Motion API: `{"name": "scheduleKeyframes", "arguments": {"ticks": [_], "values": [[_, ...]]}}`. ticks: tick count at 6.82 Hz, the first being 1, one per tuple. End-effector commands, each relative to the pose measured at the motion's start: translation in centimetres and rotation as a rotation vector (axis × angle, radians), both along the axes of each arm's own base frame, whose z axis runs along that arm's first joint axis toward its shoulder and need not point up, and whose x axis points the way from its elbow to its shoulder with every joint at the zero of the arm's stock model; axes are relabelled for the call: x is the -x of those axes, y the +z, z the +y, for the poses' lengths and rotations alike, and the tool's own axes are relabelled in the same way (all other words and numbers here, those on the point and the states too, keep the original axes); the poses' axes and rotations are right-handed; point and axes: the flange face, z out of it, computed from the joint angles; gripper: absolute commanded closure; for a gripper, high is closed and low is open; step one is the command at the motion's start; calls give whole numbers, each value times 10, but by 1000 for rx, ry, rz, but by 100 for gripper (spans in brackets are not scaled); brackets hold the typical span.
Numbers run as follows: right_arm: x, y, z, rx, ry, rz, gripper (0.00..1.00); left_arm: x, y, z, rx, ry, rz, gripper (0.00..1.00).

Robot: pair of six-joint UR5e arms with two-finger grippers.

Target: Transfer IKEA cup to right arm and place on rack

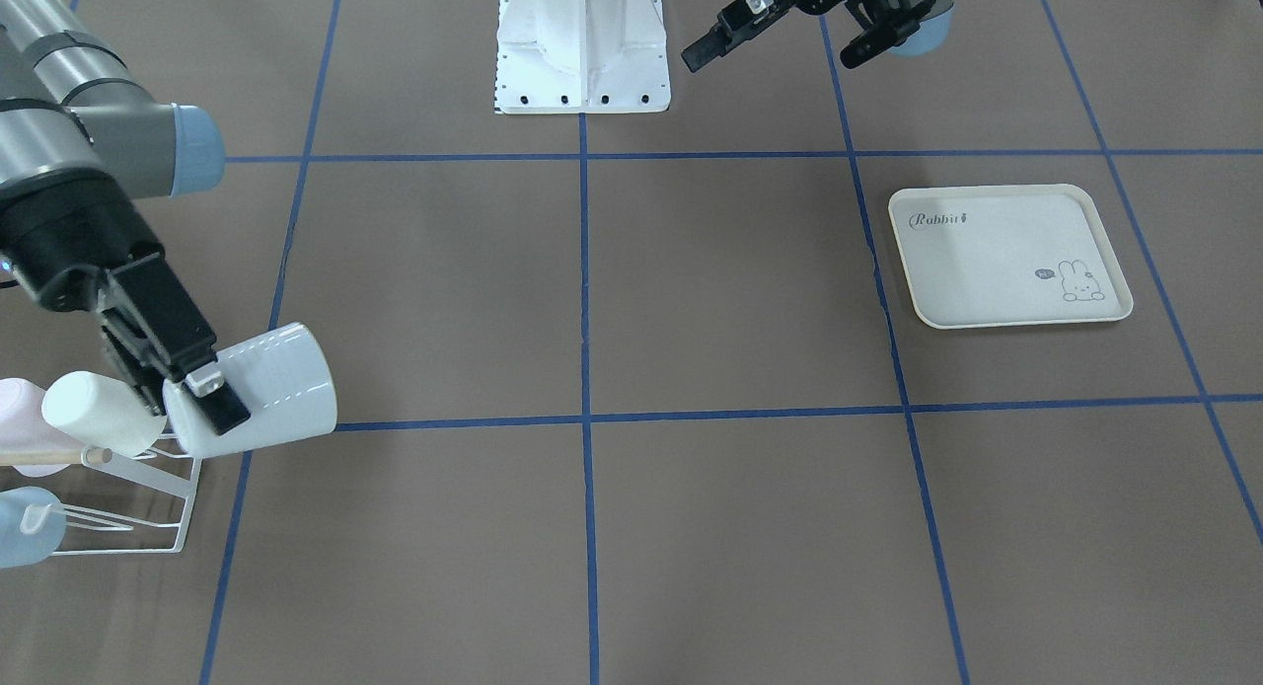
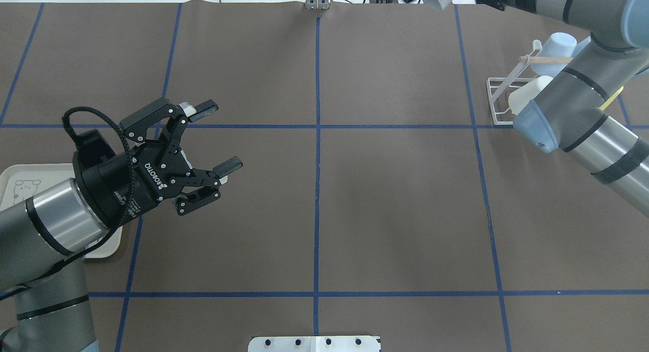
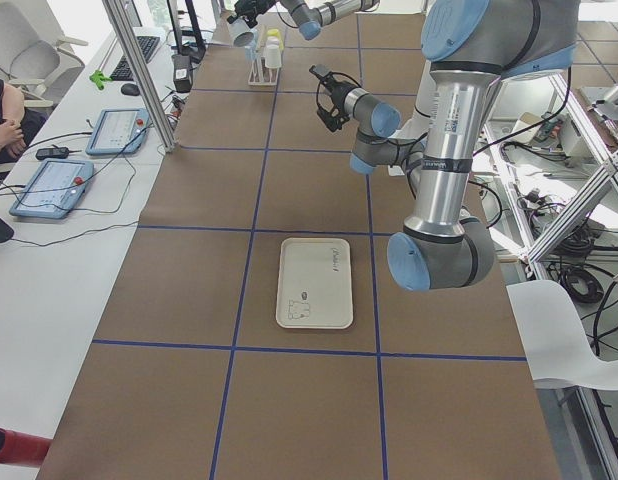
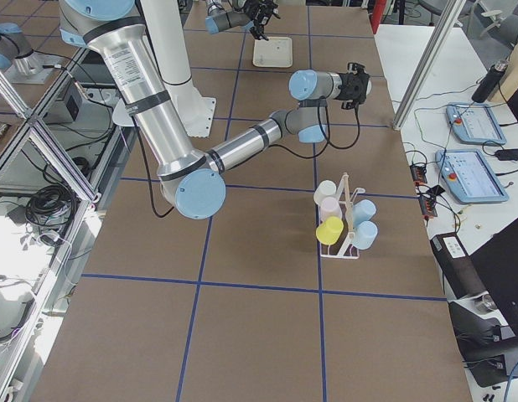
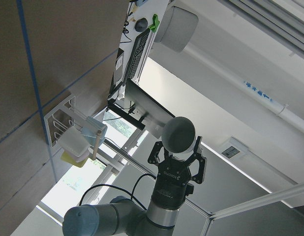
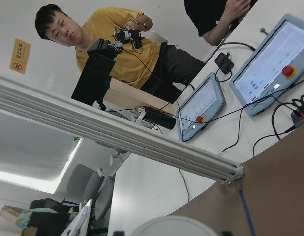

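Right tool (image 1: 202, 394): fingers clamped on the white IKEA cup (image 1: 281, 379), gripping near its narrower end. The cup lies roughly on its side in the air, near the rack (image 1: 187, 507) but not on it. Its wider end looks to face away from the rack (so I'd guess a wrist turn is needed before hanging).

Left tool (image 2: 219, 136): spread wide, nothing in it, well apart over the table (image 1: 691, 300), near the tray (image 1: 1016, 322). No handover is evident; the right tool looks to have only just gripped the cup.

Doing it well:
- Pick a free prong; can't tell from here which one is free.
- Line the cup mouth up with the prong axis and come in slow.
- Steer off the racked cups (image 4: 329, 230) and the dowel (image 1: 39, 456).
- Let go only once the cup is seated.

Count: 6 cups (1 held, 5 racked: white, pink, yellow, 2 blue), 1 rack, 1 tray, 2 arms.
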Motion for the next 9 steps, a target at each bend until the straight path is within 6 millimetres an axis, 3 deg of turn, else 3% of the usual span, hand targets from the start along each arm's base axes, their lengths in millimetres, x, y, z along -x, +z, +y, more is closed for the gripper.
{"name": "scheduleKeyframes", "arguments": {"ticks": [1,2,3,5,6,8,9], "values": [[-46,26,-36,23,68,301,100,5,5,-31,-44,26,-319,0],[-63,35,-47,20,87,424,100,7,3,-35,-82,12,-490,0],[-71,57,-54,29,168,580,100,11,22,-33,-106,7,-593,0],[-52,85,-50,37,279,734,100,52,74,-16,-192,1,-793,0],[-46,118,-37,6,269,879,100,72,98,-18,-214,-6,-883,0],[-5,141,-14,-14,312,1005,100,80,117,-16,-237,4,-952,0],[-3,153,-6,-6,305,1018,100,86,124,-15,-273,20,-987,0]]}}
